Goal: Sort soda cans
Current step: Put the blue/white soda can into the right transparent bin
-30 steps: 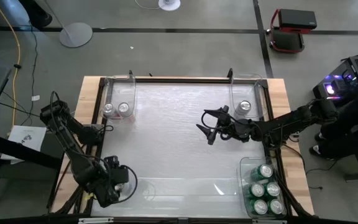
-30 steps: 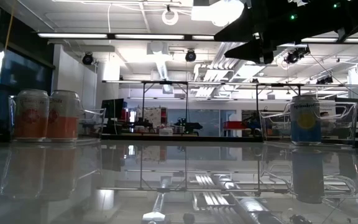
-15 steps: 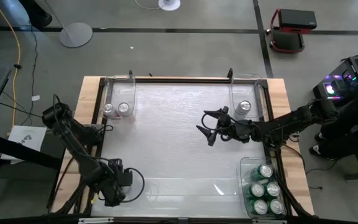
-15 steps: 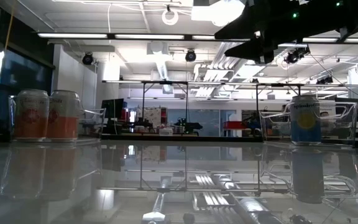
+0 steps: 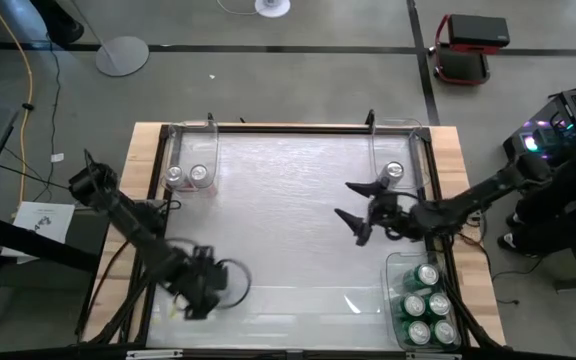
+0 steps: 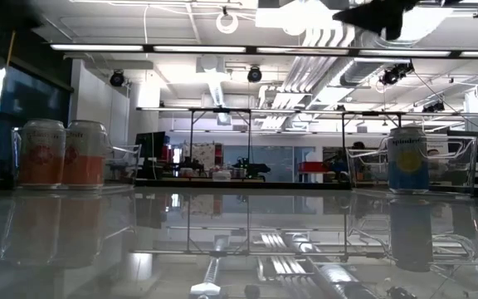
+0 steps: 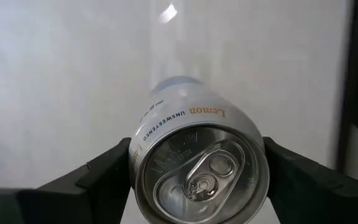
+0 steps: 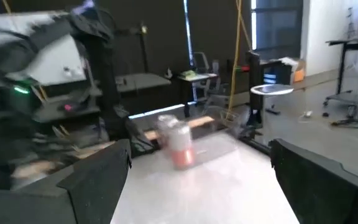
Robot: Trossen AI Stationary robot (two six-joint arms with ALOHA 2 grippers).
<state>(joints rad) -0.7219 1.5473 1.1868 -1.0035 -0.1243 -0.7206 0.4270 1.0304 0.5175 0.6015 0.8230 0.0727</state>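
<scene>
Presently, by view:

High view, left end effector [image 5: 205, 283]: near the front of the counter [image 5: 278, 230], blurred; its load is not legible from above.
High view, right end effector [image 5: 360, 209]: released, fingers spread, hovering empty above the counter's right half beside the far-right bin [image 5: 396, 160].
High view, green cans [image 5: 426, 303]: clustered in the near-right bin, evidently already sorted.
High view, far-left pair [image 5: 188, 176]: two cans in one bin, apparently grouped by kind.
Low view, pink cans [image 6: 63, 153]: upright, side by side at left.
Low view, blue-and-yellow can [image 6: 408, 159]: upright, alone in its clear bin; the arms are largely cut off at the top.
Left wrist view, lemon can [image 7: 199, 167]: grasped between both fingers, silver top facing the camera, probably for carrying to a bin.
Right wrist view: fingers apart, nothing between them; two blurred pink cans ahead.
</scene>
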